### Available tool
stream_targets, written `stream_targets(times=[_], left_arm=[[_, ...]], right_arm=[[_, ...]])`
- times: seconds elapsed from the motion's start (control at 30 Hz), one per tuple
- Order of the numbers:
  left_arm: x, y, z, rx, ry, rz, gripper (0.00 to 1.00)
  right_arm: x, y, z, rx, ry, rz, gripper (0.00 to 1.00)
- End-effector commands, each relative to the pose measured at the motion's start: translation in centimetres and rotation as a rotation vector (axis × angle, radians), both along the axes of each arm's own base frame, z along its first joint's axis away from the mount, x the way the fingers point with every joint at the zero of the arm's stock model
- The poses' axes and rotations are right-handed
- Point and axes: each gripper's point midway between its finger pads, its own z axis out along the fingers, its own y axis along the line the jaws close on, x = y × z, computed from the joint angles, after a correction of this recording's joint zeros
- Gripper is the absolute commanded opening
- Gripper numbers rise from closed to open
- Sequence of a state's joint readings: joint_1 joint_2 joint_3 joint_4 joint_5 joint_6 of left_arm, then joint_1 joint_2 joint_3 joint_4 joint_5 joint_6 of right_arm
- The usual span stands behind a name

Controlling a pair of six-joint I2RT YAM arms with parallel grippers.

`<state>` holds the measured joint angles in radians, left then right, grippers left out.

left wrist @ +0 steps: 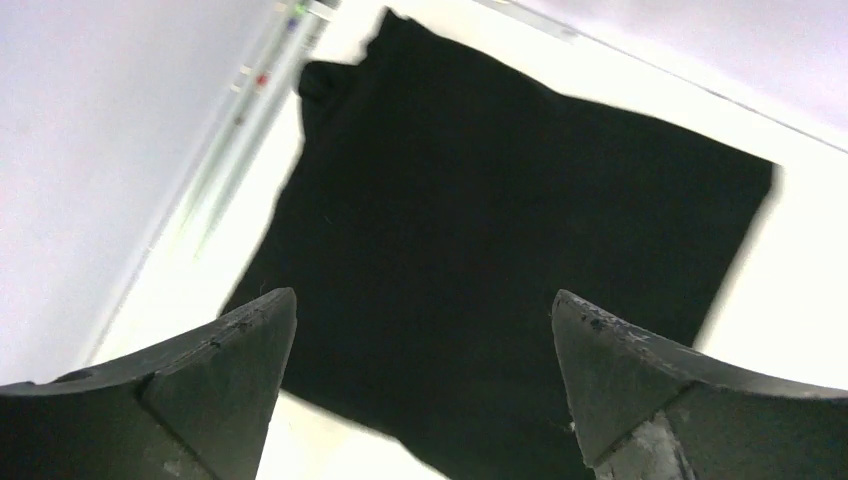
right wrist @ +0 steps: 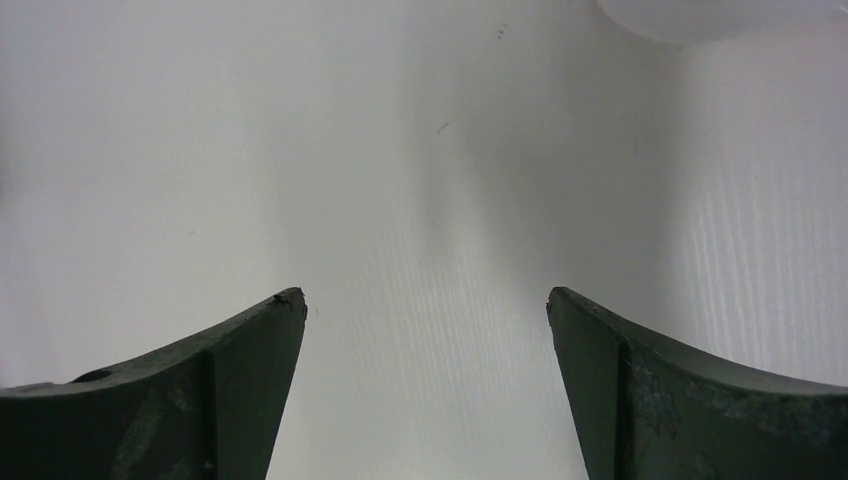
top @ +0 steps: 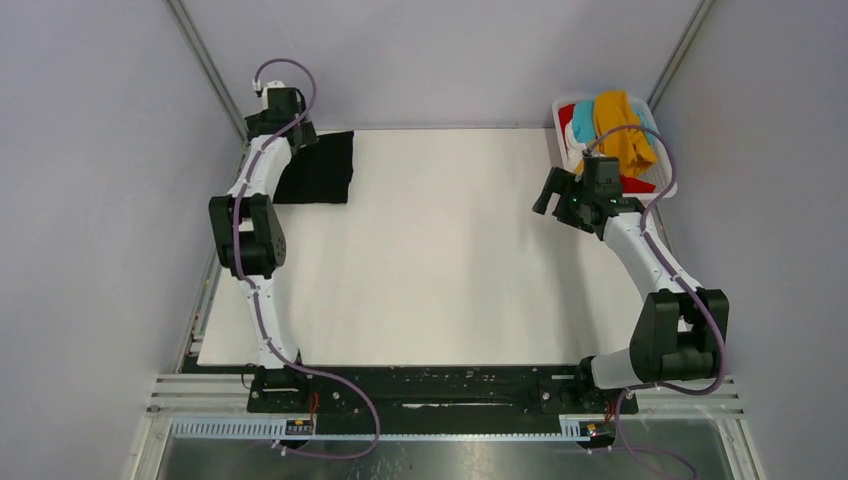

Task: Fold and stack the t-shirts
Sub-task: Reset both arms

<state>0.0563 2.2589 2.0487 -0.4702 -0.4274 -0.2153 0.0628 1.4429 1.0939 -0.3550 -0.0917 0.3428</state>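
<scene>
- Since the large black fabric t-shirt [top: 318, 168] lies as a flat folded rectangle at the far-left corner of the white table surface [top: 450, 260], it reads as finished and as the base of the stack;
- left gripper [left wrist: 420, 305] hangs right above it, jaws wide, nothing between them; no grip on the cloth;
- right gripper [right wrist: 425, 300] also wide and empty, over bare surface near the far-right corner, just beside the white plastic slotted basket [top: 556, 118]; likely staged for the next pick;
- mustard-orange tee [top: 620, 130] draped over the basket pile, teal-blue tee [top: 583, 122] and red tee [top: 635, 183] under it; all unfolded, so most of the job remains.
</scene>
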Motion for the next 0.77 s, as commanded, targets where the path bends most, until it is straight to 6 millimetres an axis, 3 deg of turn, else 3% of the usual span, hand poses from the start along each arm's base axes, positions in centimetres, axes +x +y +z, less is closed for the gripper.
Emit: stream_targets(times=[0.0,0.03,0.1,0.13,0.17,0.3,0.43,0.57,0.73], left_arm=[[-2.0,-6.3,9.4,-0.196,-0.249,-0.138,0.99],[-3.4,-7.1,10.9,-0.218,-0.283,-0.154,0.99],[-6.1,-7.7,10.6,-0.272,-0.305,-0.148,0.99],[-7.5,-9.6,10.5,-0.309,-0.32,-0.191,0.99],[-9.3,-10.6,8.2,-0.345,-0.295,-0.213,0.99],[-15.1,-12.9,4.9,-0.424,-0.29,-0.247,0.99],[-19.4,-13.5,1.8,-0.436,-0.246,-0.232,0.99],[-22.2,-13.7,1.6,-0.439,-0.265,-0.234,0.99],[-23.4,-13.4,2.9,-0.411,-0.315,-0.247,0.99]], right_arm=[[0.5,-1.5,1.4,0.041,-0.131,-0.081,1.0],[0.1,-1.7,1.1,0.03,-0.133,-0.086,0.99],[-1.2,-2.2,0.2,0.001,-0.117,-0.09,0.99],[-1.8,-2.4,-0.2,-0.013,-0.107,-0.093,0.99],[-2.3,-2.8,-0.6,-0.03,-0.1,-0.106,1.0],[-3.7,-4.4,-2.1,-0.09,-0.124,-0.175,0.99],[-3.6,-5.7,-1.6,-0.125,-0.228,-0.239,0.99],[-3.3,-6.2,-0.9,-0.123,-0.327,-0.272,0.99],[-3.0,-6.2,-1.0,-0.121,-0.34,-0.27,0.99]])
